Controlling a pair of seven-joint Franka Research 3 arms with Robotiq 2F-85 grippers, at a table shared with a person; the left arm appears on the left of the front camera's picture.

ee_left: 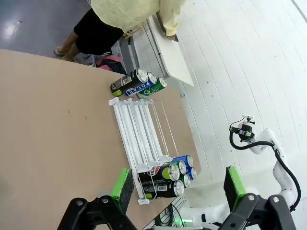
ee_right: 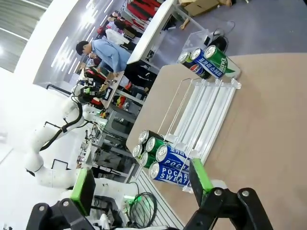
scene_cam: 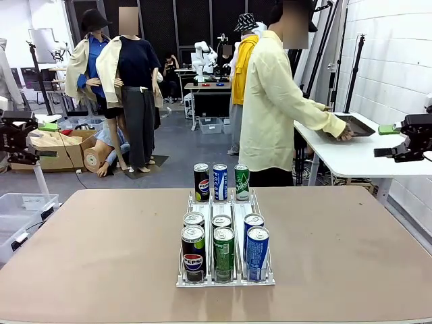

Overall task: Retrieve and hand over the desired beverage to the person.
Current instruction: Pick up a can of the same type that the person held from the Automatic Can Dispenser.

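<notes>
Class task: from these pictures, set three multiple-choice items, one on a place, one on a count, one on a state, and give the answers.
1. Where is the person's hand? A on the dark tray on the white side table; B on a hip; C raised overhead.
2. How many cans stand on the brown table? A six; B nine; C twelve.
3. How is the left gripper? A open, empty; B shut on a can; C shut, empty.
Answers: 1 A, the hand lies at the tray's edge. 2 B, three farther off, six nearer the camera. 3 A, its green pads stand wide apart, gripping nothing.
</notes>
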